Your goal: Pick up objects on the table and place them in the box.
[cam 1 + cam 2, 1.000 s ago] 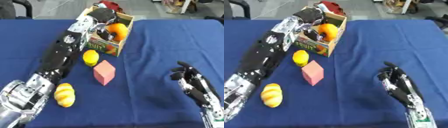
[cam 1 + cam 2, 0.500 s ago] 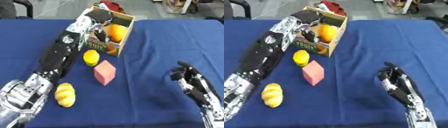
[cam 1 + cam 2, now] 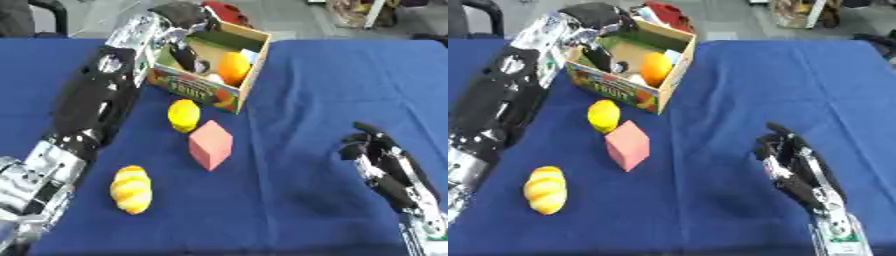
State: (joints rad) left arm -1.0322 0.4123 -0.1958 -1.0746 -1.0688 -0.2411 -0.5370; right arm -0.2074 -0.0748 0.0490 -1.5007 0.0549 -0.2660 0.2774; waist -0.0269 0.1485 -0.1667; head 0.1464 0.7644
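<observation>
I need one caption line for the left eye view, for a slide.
Left hand reaches into the box holding an orange; lemon, pink block and bread roll wait on the blue table.

blue tablecloth (image 3: 306,90); grey floor (image 3: 289,20) beyond.

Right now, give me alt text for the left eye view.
The robot's left hand reaches into a cardboard box holding an orange fruit. A lemon, pink block and yellow bread-like item lie on the blue table; the right hand rests nearby.
</observation>
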